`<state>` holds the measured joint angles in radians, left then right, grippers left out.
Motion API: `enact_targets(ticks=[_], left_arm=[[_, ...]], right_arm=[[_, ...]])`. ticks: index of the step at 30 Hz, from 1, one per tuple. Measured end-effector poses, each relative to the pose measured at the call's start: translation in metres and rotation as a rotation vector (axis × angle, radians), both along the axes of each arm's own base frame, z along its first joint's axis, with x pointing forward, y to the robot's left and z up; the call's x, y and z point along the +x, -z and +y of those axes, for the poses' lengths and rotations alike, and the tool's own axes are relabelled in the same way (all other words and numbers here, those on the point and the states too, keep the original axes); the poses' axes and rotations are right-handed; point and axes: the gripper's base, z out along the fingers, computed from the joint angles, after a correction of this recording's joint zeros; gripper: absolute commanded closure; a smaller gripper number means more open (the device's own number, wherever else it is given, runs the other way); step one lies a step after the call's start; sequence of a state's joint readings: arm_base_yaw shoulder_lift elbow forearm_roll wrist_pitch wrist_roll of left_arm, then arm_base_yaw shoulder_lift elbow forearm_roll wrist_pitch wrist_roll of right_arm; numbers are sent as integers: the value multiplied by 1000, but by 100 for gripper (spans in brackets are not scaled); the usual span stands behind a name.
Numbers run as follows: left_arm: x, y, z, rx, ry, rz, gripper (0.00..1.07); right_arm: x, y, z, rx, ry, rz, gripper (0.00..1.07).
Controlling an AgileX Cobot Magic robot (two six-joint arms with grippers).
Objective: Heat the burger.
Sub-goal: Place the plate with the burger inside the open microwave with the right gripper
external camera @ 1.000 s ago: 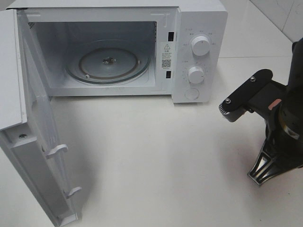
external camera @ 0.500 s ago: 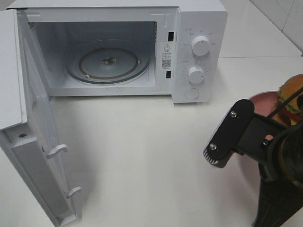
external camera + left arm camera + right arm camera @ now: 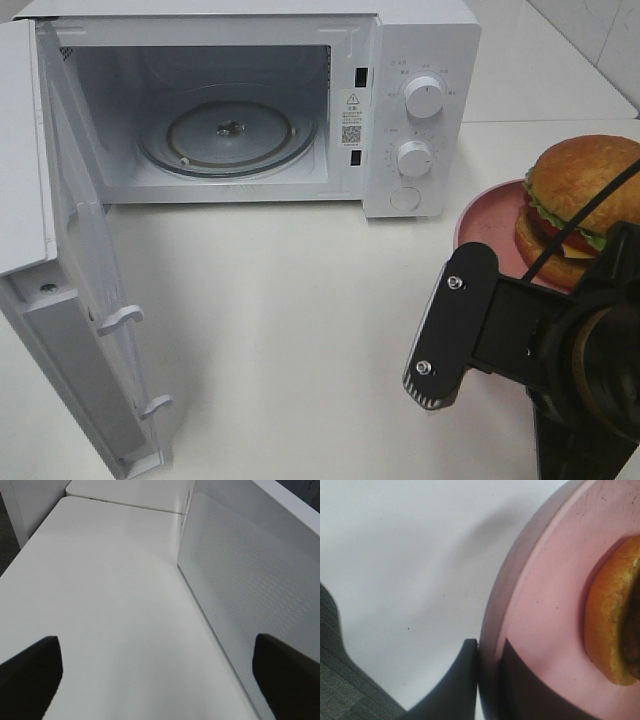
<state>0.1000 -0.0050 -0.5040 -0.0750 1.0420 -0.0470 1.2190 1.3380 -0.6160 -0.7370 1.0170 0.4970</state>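
The burger (image 3: 583, 200), with a golden bun, lettuce and tomato, sits on a round pink plate (image 3: 488, 222) at the right edge of the exterior view. In the right wrist view my right gripper (image 3: 487, 682) is shut on the plate's rim (image 3: 520, 610), one finger above it and one below, with the burger's bun (image 3: 607, 630) just beyond. From outside, the right arm (image 3: 530, 345) covers the plate's near part and hides the fingers. My left gripper (image 3: 160, 680) is open beside the microwave door (image 3: 250, 580) and holds nothing.
The white microwave (image 3: 420, 100) stands at the back with its door (image 3: 75, 300) swung wide open to the left. Its glass turntable (image 3: 228, 130) carries nothing. White table (image 3: 300, 300) lies between the microwave and the right arm.
The right arm has come up and toward the camera. The pink plate with the burger has moved into view from the right edge and further left.
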Motion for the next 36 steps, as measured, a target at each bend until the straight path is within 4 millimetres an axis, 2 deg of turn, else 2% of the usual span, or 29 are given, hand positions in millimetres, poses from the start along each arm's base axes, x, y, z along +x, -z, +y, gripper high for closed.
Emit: enact_targets(ticks=[9,11,22,36], left_arm=[[0,0,0,0,0,0,9],[0,0,0,0,0,0,9],[0,0,0,0,0,0,9],[0,0,0,0,0,0,9]], right_arm=[[2,1,7,-14,-170,20,106],[3,1,11,-39,-263,12,106],[3,2,24,-51,-522,27,106],[6,-3,42,-43,-806,-62,107]])
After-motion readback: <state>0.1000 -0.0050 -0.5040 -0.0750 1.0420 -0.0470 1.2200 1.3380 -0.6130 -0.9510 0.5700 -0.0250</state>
